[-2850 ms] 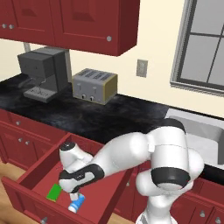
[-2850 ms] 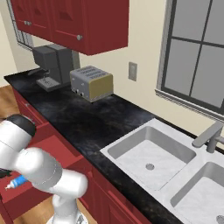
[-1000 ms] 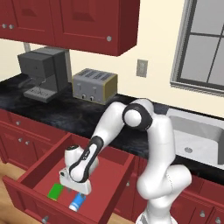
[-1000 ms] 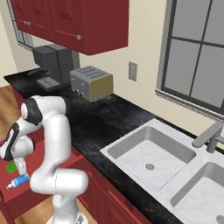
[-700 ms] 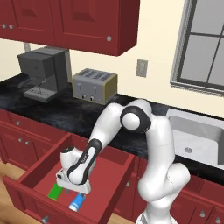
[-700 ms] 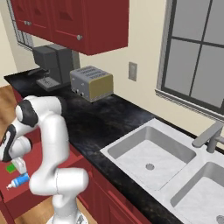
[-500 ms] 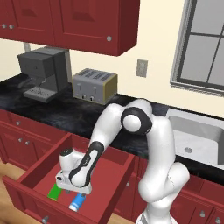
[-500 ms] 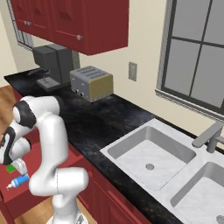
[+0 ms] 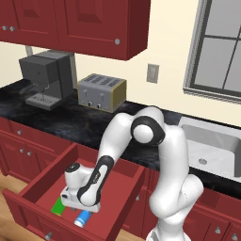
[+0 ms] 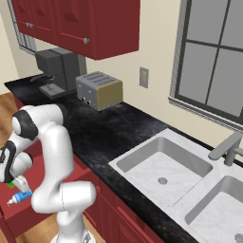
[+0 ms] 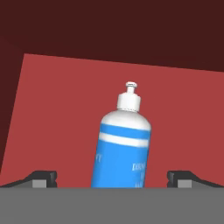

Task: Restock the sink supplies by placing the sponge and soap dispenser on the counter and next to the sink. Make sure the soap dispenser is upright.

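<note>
Insp. A: Status of gripper?

Insp. B: Reached down into the open red drawer below the counter, left of the sink. Jaws spread wide, nothing pinched. In hand view the two tips sit well apart, one each side of the soap dispenser, not touching it.

Insp. A: Dispenser posn?

Insp. B: Lying on its side on the drawer floor, near the front edge. Blue body w/ white band, white pump top pointing away from the hand. Left base view shows its blue end poking out just under the hand; right base view shows it low at left beside the arm.

Insp. A: Sponge?

Insp. B: Green sponge flat in same drawer, just left of the dispenser, partly hidden by the hand. Contact between the two: can't tell.

Insp. A: Counter items?

Insp. B: Toaster and coffee machine at the far wall, left of sink.
</note>
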